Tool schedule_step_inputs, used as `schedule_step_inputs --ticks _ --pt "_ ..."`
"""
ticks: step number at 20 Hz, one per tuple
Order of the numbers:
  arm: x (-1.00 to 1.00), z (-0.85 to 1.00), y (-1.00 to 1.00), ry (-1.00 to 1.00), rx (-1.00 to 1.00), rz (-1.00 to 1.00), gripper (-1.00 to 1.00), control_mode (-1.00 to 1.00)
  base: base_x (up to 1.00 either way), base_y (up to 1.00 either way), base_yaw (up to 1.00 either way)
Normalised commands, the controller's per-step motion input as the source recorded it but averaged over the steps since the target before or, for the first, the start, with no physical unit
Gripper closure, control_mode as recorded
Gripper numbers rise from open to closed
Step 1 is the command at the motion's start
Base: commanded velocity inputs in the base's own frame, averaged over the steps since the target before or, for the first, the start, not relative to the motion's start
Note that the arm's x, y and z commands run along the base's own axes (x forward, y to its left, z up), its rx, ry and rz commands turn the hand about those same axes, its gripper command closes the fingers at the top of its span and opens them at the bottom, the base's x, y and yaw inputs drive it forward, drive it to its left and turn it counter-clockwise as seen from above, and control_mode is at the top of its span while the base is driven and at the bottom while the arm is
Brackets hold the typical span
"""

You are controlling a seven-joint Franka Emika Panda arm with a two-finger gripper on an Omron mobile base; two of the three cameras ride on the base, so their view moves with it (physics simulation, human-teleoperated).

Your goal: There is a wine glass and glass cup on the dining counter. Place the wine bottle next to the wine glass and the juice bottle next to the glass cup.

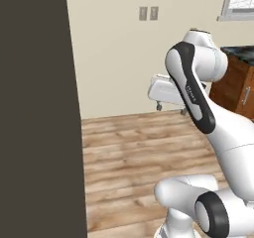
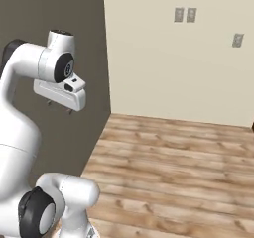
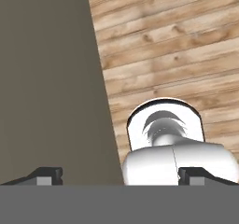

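My gripper (image 1: 171, 108) hangs from the folded arm, well above the wood floor, and points down. It is open: in the hand view its fingertips (image 3: 44, 175) stand far apart at the bottom corners, with nothing between them. In the right base view the gripper (image 2: 59, 106) hangs in front of the dark panel. The wine bottle, juice bottle, wine glass and glass cup are out of view. At the right edge stands the corner of a marbled-top counter (image 1: 238, 78) on reddish-brown wood. I cannot tell whether it is the dining counter.
A tall dark panel (image 1: 34, 108) rises close on the left. Beyond it is bare wood floor (image 1: 129, 152), then a beige wall with outlet plates (image 1: 149, 13). A window (image 1: 240, 1) sits above the counter corner.
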Motion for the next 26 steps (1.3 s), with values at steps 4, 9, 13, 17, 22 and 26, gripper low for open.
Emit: schedule_step_inputs --ticks 4,9,13,17,22,26 --pt "0.0 0.0 0.0 0.0 0.0 0.0 -1.0 1.0 0.97 0.44 0.22" --pt "0.0 0.0 0.0 0.0 0.0 0.0 -1.0 1.0 1.0 0.57 0.14" --pt "0.0 0.0 0.0 0.0 0.0 0.0 -1.0 1.0 1.0 0.25 0.05" --pt "0.0 0.0 0.0 0.0 0.0 0.0 -1.0 1.0 1.0 -0.55 -0.12" --pt "0.0 0.0 0.0 0.0 0.0 0.0 -1.0 1.0 0.57 -0.84 -0.52" --pt "0.0 0.0 0.0 0.0 0.0 0.0 -1.0 1.0 0.16 -0.72 -0.69"
